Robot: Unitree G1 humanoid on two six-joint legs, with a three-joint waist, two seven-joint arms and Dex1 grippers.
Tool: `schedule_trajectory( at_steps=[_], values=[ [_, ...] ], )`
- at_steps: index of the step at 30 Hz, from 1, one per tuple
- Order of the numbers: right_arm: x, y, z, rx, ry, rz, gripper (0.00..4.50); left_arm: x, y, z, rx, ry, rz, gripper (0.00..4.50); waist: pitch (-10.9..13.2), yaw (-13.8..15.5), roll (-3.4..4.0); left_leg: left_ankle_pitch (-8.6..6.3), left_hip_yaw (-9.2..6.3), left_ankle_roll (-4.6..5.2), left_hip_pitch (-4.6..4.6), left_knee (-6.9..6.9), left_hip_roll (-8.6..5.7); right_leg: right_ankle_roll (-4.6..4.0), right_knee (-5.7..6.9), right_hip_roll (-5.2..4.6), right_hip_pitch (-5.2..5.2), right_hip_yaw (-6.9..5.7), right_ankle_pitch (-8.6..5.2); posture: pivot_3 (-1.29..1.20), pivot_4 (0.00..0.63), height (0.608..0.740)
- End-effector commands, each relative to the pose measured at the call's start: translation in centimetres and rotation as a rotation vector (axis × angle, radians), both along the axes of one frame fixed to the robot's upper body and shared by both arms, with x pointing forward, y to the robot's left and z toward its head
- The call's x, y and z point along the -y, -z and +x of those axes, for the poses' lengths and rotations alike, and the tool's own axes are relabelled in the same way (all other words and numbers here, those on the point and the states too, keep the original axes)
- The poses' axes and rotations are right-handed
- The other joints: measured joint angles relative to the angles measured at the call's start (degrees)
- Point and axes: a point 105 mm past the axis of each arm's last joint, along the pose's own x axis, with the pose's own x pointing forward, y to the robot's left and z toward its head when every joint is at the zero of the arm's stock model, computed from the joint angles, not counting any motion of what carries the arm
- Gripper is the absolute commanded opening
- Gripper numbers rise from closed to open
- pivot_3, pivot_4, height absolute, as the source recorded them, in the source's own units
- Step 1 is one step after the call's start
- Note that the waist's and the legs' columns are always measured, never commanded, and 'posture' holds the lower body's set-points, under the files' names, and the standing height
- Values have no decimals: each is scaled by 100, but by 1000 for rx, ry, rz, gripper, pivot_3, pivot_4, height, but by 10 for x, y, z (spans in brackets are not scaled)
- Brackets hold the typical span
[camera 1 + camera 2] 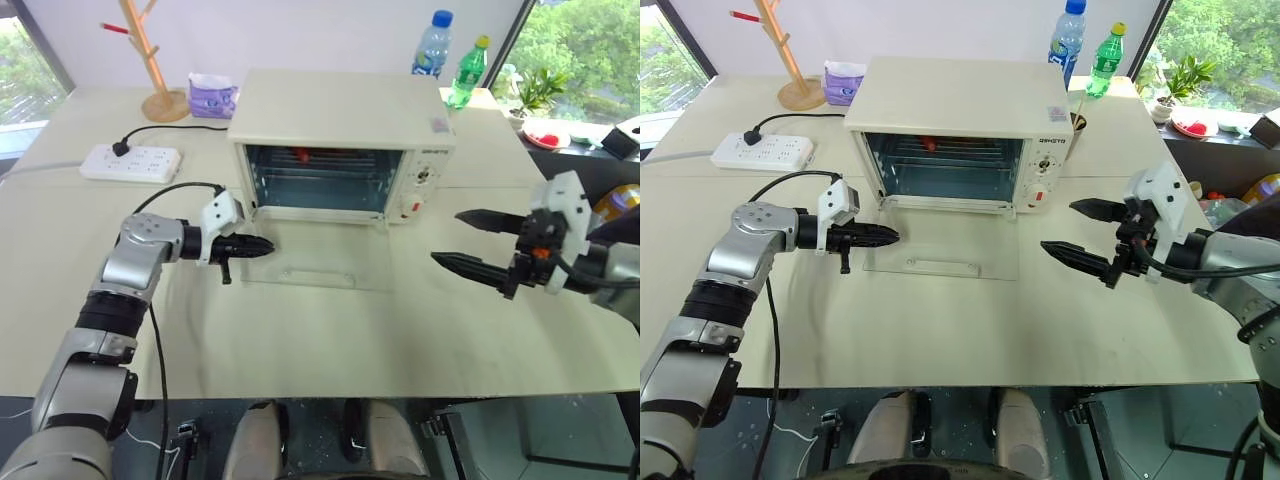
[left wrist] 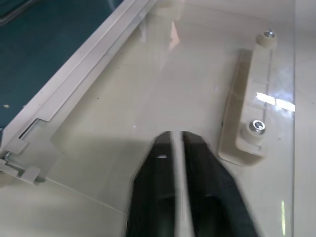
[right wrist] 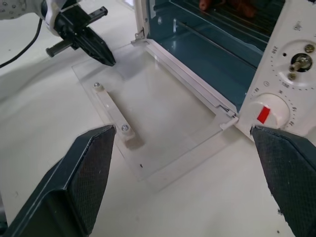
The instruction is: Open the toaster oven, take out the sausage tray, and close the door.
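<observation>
Left gripper (image 1: 262,247): fingers nearly pressed together, a thin slit between them, holding nothing, tips at the left edge of the door (image 1: 320,262). Door lies fully open, flat on the counter (image 1: 300,340). Toaster oven (image 1: 340,140) stands mid-counter; sausage tray (image 3: 237,7) sits inside, toward the back. Right gripper (image 1: 478,243): fingers spread wide, empty, right of the door.

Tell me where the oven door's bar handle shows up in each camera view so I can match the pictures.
Left eye view: the bar handle lies low on the flat-open door, before the toaster oven.
Right eye view: same spot, lower centre.
Left wrist view: right side, beyond the left gripper's fingers.
Right wrist view: left of centre.
Shared landmark: the door's hinge edge.
</observation>
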Motion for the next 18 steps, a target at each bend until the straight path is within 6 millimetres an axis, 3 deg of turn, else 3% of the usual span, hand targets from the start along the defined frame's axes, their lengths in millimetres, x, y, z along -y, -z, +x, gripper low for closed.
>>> schedule_trajectory(
  at_steps=[1, 5, 6, 11, 14, 18],
  values=[
    [-6, -12, 9, 77, 7, 5, 4500, -6, -30, -7, 11, -7, -96, 2291, 1, -7, -1, 0, 0, 0, -1, 0, 2, 0, 0, 2, -2, 0, 0, 0, 150, 722],
    [-27, -18, 18, 126, -4, -9, 4500, -10, -67, -21, 7, -14, -219, 4220, 2, -16, 0, 0, -1, 0, -3, -1, 3, 0, 1, 2, -6, 0, 0, 0, 150, 722],
    [-32, -19, 20, 141, -9, -16, 4500, -11, -76, -25, 9, -17, -240, 4406, 1, -12, 0, 0, 0, 0, -4, 0, 3, 0, 1, 2, -7, 0, 0, 0, 150, 722],
    [-57, -10, 39, 206, 1, -151, 4500, -17, -113, -44, 33, -27, -318, 4406, 2, -9, 1, 0, -1, 0, -4, -1, 3, 0, 1, 2, -7, 0, 0, 0, 150, 722],
    [-72, -10, 49, 240, 10, -151, 4500, -19, -118, -48, 62, -43, -300, 4406, 2, -5, 1, 0, 0, -1, -4, -1, 2, 0, 1, 1, -6, 0, 0, 0, 150, 722],
    [-81, -3, 80, 404, 80, -330, 4500, -18, -116, -54, 58, -45, -285, 4406, 2, -7, 2, 1, 2, -2, -4, 1, -1, 0, 1, 0, -6, 1, 0, 0, 150, 722]
  ],
)
